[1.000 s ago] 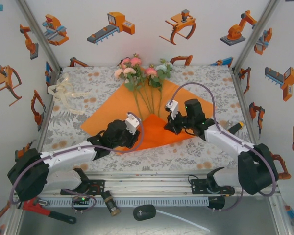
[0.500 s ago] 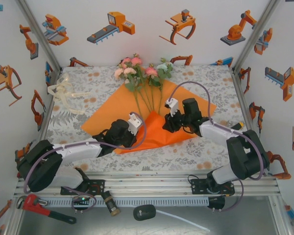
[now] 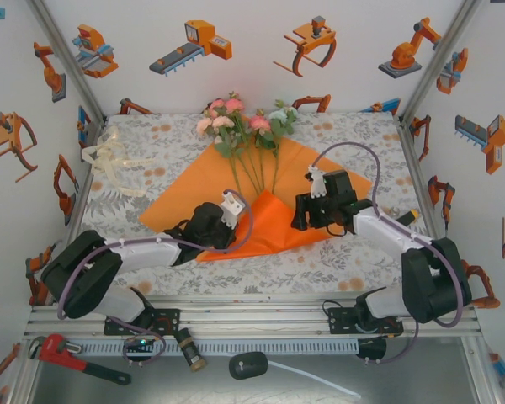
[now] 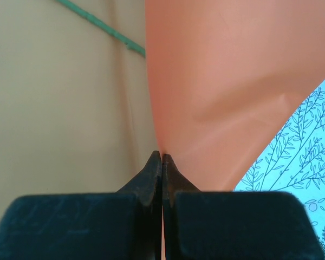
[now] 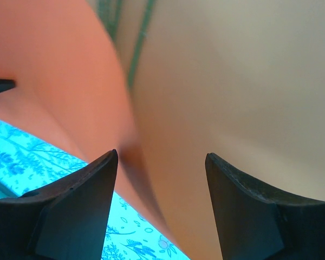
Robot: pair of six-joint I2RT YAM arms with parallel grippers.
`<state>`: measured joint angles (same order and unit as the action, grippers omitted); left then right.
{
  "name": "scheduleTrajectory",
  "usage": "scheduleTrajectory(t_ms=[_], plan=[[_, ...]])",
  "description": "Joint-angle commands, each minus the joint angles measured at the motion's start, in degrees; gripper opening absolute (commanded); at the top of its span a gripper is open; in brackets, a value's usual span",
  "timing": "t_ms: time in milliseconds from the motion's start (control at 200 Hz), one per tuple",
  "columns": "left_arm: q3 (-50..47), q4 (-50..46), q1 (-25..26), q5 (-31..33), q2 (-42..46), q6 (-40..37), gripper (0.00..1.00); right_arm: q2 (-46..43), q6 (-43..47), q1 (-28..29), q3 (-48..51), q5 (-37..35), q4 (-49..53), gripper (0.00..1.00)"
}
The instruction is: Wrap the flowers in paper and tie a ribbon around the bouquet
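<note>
Folding the near corner of the paper [image 3: 194, 181] up over the stems [image 3: 254, 172] looks to be the step in hand. To do it well I should draw the flap [image 3: 265, 220] across low and steadily. That way the thin sheet creases along one clean line instead of crumpling, and the stems under it are not dragged out of their fan.

The flowers [image 3: 236, 118] lie with their heads just past the sheet's far corner. Their stems run toward me, and the lower ends go under the turned-up flap.

My left jaws are clenched flat together on the edge of that flap. In the left wrist view the tips meet with the orange paper pinched between them, and a green stem crosses the paler sheet beyond.

My right jaws stand well apart, released, with nothing gripped between them. They hang just beside the flap's right edge, over the paper, and I cannot tell whether the tips touch it.

I judge the right side ought to pin or take the fold before the left lets go, or the flap may spring back open.

The ribbon [image 3: 109, 160] lies in a loose heap at the far left of the tabletop [image 3: 362, 139], well apart from the paper, so tying is a long way off.
</note>
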<state>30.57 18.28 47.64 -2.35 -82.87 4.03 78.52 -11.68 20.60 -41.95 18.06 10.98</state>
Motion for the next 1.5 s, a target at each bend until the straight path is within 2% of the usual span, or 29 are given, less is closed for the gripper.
scheduleTrajectory(t_ms=[0, 50, 135, 265, 405, 471, 751, 986, 1071, 1181, 1322, 1497], plan=[[1.99, 2.3, -0.26, -1.51, -1.7, 0.99, 0.03, -2.24, -6.02, -0.07, -0.96, -13.99, 7.09, 0.6], [1.95, 2.45, -0.27, -1.45, -1.77, 1.14, 0.03, -4.01, -7.94, -0.08, -4.48, -17.31, 11.52, 0.6], [1.6, 2.62, -0.26, -0.74, -1.42, 1.24, 0.03, -8.37, -7.64, 1.71, -8.29, -17.45, 14.39, 0.6], [1.27, 2.6, -0.35, -0.13, -1.34, 1.15, 0.03, -12.81, -7.58, 13.39, -9.15, -19.9, 13.72, 0.59], [1.05, 3.51, -0.44, 0.48, -2.21, 1.79, 0.03, -10.19, -15.7, 20.73, -3.14, -10.69, 1.95, 0.51], [1.01, 3.58, -0.44, 0.94, -2.61, 1.96, 0.03, -7.5, -18.99, 22.12, 0.16, -9.72, -3.17, 0.48], [-0.36, 3.43, -0.44, 2.1, -2.15, 2.72, 0.03, 3.5, -17.33, 22.55, 3.37, -11.81, -8.64, 0.48], [-3.35, 1.87, -0.44, 1.17, 2.37, 3.57, 0.04, 5.58, -15.47, 22.52, 3.11, -10.09, -8.43, 0.48], [-4.23, 1.58, -0.33, 0.36, 4.46, 4.02, 0.11, 6.34, -15.43, 22.54, 3.02, -10.06, -8.43, 0.48], [-4.29, -0.13, -0.12, 1.09, 6.47, 4.49, 0.35, 6.98, -15.22, 22.55, 2.76, -9.34, -8.78, 0.49], [-2.58, -5.39, 1.98, 2.75, 11.27, 4.36, 0.36, 7.28, -14.82, 22.54, 2.38, -8.92, -8.7, 0.49], [3.42, -18.92, 7.24, 12.7, 17.09, 5.34, 0.39, 7.52, -14.86, 22.53, 2.12, -10.21, -8.26, 0.5]])
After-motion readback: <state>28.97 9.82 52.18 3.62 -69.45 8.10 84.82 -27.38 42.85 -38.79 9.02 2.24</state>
